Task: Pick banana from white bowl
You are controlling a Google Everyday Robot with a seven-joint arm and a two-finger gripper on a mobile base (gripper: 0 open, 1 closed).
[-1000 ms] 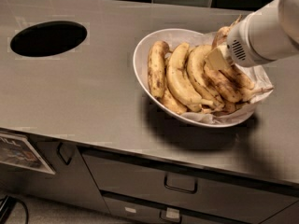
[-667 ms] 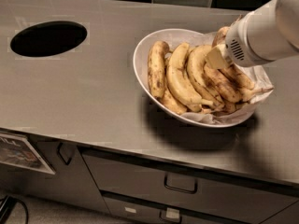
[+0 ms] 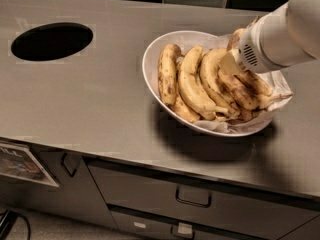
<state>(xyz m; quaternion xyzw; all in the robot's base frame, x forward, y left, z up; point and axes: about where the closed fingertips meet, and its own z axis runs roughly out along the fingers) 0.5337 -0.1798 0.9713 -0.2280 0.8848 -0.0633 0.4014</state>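
The white bowl [image 3: 152, 59] sits on the steel counter, lined with crumpled white paper and holding several bananas. The brown-mottled banana [image 3: 243, 93] lies at the right side of the pile, its thin stem pointing right. Plumper, yellower bananas [image 3: 192, 84] lie to its left. My gripper [image 3: 232, 62] is down in the right part of the bowl, right over the upper end of the brown bananas. The white arm housing [image 3: 272, 36] hides most of it.
A dark round hole [image 3: 52, 41] is cut into the counter at the far left. The counter's front edge runs along the bottom, with drawers and handles [image 3: 192, 196] below. A dark tiled wall stands behind the bowl.
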